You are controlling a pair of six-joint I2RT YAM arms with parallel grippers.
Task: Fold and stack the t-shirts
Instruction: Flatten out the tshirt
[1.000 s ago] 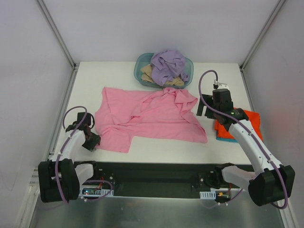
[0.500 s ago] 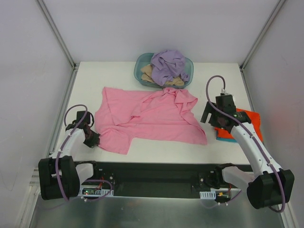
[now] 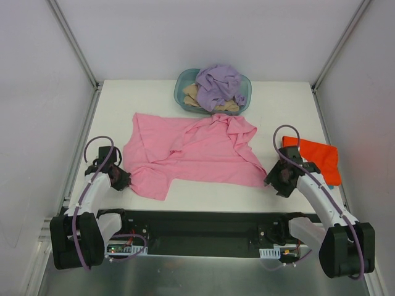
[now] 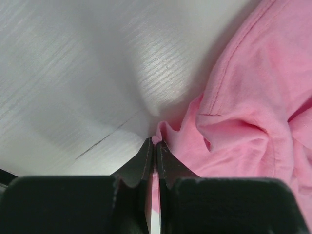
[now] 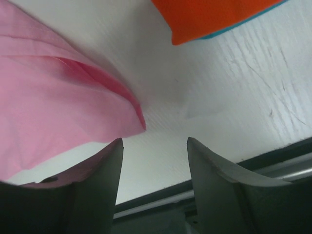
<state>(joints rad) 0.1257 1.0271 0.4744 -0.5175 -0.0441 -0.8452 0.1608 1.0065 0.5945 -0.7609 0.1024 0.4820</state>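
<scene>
On the white table (image 3: 284,105) the pink t-shirt (image 3: 191,154) lies spread but wrinkled, its far end bunched up just before the teal plastic basket (image 3: 182,92). The left gripper (image 4: 155,144) is pressed together on a very thin pinch of the near-left edge of the pink t-shirt. I think this is the weak point: so little cloth is between the jaws that a pull could draw it out.

At the near-right corner the right gripper (image 5: 155,140) is low over the table with its jaws apart and nothing between them. The pink corner lies at its left finger, not in the gap. If the jaws close where they are, they may catch only the tip or miss it. Then one side alone would rise and the t-shirt would twist.

The folded orange-red t-shirt (image 3: 311,157) rests near this arm, well apart from the pink one; a wide swing might push it.
</scene>
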